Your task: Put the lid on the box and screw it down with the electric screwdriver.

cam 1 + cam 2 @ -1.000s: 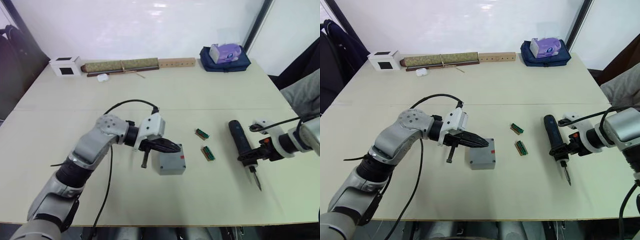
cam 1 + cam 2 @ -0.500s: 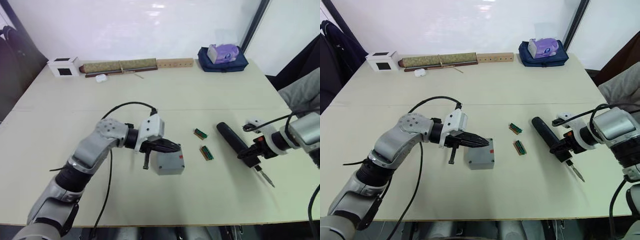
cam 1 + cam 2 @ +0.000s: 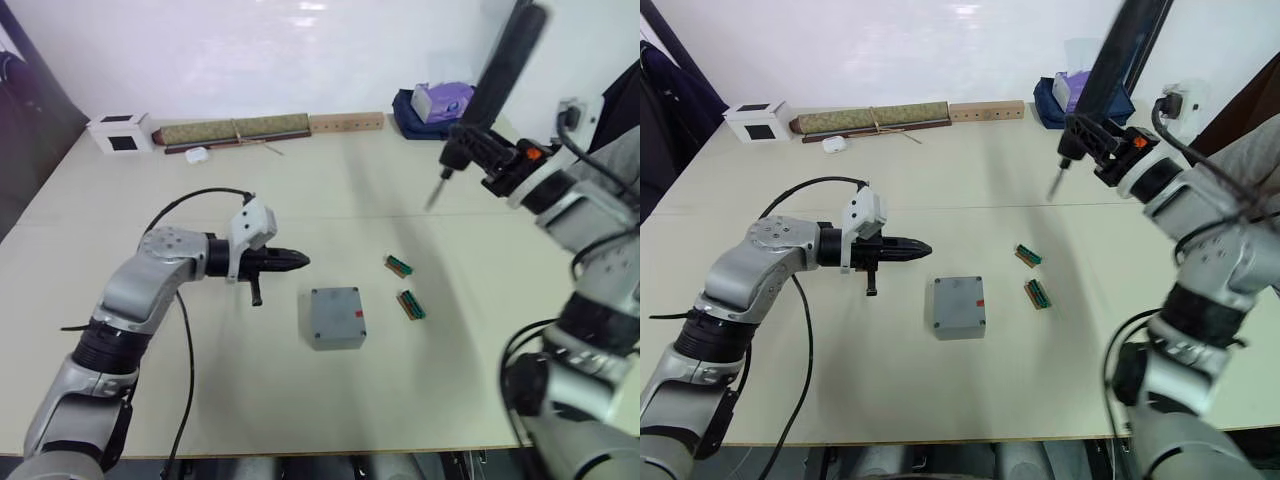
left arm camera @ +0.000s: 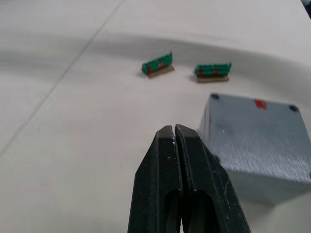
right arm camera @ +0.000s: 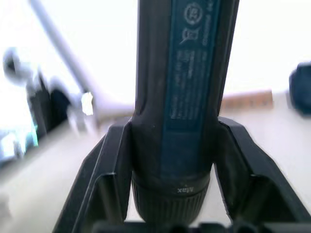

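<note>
The grey box (image 3: 337,338) stands in the middle of the table with the lid (image 3: 334,309) lying flat on top, a red mark near one edge. My left gripper (image 3: 292,261) is shut and empty, hovering just left of the box and pointing at it; the left wrist view shows its fingertips (image 4: 174,131) pressed together short of the box (image 4: 257,141). My right gripper (image 3: 480,152) is raised high over the table's far right, shut on the electric screwdriver (image 3: 503,65). The tool stands nearly upright, its bit (image 3: 435,190) pointing down. In the right wrist view both fingers (image 5: 112,160) clamp its body (image 5: 184,92).
Two small green parts (image 3: 402,266) (image 3: 412,304) lie right of the box. Along the far edge are a white cube (image 3: 118,133), a rolled mat (image 3: 235,130), a wooden block (image 3: 346,122) and a dark blue bag (image 3: 428,112). A black cable loops over my left arm.
My right arm has lifted the screwdriver off the table and swung it up, bit downward. My left gripper has drawn back leftward from the box. The head camera has shifted.
</note>
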You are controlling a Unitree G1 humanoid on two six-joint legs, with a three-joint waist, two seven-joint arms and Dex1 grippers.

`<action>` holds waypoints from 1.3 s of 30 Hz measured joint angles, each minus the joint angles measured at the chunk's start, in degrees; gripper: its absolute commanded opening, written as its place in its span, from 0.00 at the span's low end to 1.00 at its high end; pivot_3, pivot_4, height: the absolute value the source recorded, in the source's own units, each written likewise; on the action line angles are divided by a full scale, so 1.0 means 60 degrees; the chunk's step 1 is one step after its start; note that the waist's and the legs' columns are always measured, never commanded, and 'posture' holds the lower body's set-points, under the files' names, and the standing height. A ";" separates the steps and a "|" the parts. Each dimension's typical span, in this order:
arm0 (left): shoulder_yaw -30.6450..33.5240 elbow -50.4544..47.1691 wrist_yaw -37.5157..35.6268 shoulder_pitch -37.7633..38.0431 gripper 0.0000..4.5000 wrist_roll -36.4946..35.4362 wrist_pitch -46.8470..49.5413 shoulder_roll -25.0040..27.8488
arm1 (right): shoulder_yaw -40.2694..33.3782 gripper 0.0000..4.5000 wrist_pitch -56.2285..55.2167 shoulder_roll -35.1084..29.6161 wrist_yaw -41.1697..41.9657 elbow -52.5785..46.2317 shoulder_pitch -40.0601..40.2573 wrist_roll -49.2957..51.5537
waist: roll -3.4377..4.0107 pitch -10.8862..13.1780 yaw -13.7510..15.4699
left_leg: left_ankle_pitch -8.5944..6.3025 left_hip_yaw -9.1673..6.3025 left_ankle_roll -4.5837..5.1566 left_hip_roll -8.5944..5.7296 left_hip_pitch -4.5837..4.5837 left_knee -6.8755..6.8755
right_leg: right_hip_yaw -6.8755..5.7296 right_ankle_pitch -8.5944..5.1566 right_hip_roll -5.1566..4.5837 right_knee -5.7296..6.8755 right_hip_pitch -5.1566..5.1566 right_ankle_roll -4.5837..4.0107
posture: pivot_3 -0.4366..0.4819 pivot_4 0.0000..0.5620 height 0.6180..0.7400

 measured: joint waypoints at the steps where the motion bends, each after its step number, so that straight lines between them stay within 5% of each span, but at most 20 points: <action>1: -0.0002 -0.0161 -0.0003 0.0042 0.00 -0.0078 0.0104 0.0032 | 0.0242 0.40 0.0023 0.0279 -0.0249 -0.0718 0.0480 0.0174 | 0.0001 0.0001 0.0046 | 0.0000 0.0006 0.0000 -0.0005 0.0000 0.0007 | 0.0004 0.0000 -0.0004 -0.0002 -0.0001 0.0000 | 0.48 0.27 1.00; 9: -0.0073 -0.0689 0.0048 0.0048 0.00 -0.0324 0.0597 -0.0051 | 0.1959 0.40 -0.0788 0.0639 -0.1092 -0.2260 0.1906 0.0031 | 0.0002 0.0001 0.0092 | 0.0001 0.0011 -0.0001 -0.0022 0.0008 0.0014 | 0.0007 -0.0001 0.0017 -0.0004 -0.0002 -0.0001 | 0.48 0.27 1.00; 20: -0.1296 -0.0692 -0.0079 0.0416 0.00 0.0410 -0.0193 -0.0399 | 0.4363 0.40 -0.2075 0.0192 -0.0283 -0.2809 0.3838 -0.0534 | 0.0002 0.0001 0.0052 | 0.0001 0.0015 0.0000 -0.0018 0.0022 0.0010 | 0.0017 -0.0002 0.0028 0.0006 -0.0004 -0.0002 | 0.48 0.27 1.00; 39: -0.1569 -0.0203 -0.0184 0.0567 0.00 0.1040 -0.1212 -0.0694 | 0.5152 0.40 -0.2846 -0.0154 -0.0349 -0.2878 0.4241 -0.1236 | -0.0001 -0.0002 0.0090 | 0.0001 0.0013 0.0000 -0.0020 0.0032 0.0012 | 0.0016 -0.0002 0.0027 0.0002 0.0011 -0.0002 | 0.48 0.27 1.00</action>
